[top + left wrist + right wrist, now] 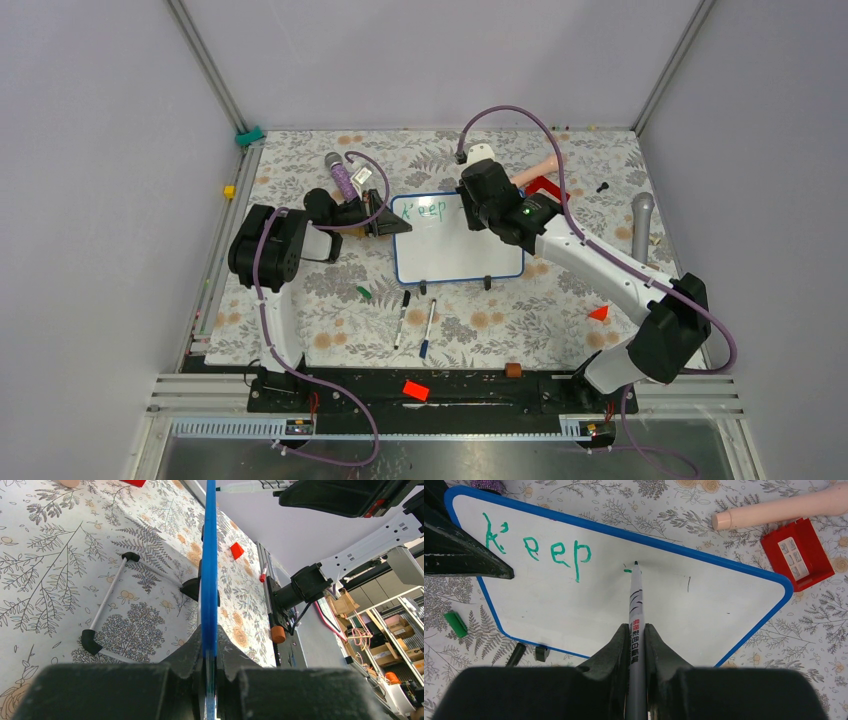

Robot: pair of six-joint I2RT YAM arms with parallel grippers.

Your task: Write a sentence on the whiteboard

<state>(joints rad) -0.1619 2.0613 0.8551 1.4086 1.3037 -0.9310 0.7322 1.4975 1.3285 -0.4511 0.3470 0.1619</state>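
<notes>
Whiteboard (pixel 460 255): white, blue rim, two short black feet on its near edge. It lies in the middle of the floral table cover (pixel 300 320), between the two grippers.
Sentence (pixel 539 550): only the word "Keep" in green, at the board's far left corner, with one short green stroke (pixel 627 571) to its right.
Left gripper (pixel 209 650): closed on the board's left rim, the blue edge pinched between its fingers.
Right gripper (pixel 636 635): clamped on a white marker (pixel 635 595), above the board's far right part.
Marker tip: points down at the board just beside the short stroke; actual contact is too fine to tell.
Spare pens: two (pixel 401 318) (pixel 428 328) lie side by side on the cover, near of the board.
Green cap (pixel 455 622): on the cover, off the board's near left corner.
Red block (pixel 798 555): just beyond the board's far right corner.
Pink cylinder (pixel 784 507): far of the red block.
Grey microphone (pixel 641 225): far right, well apart from the board.
</notes>
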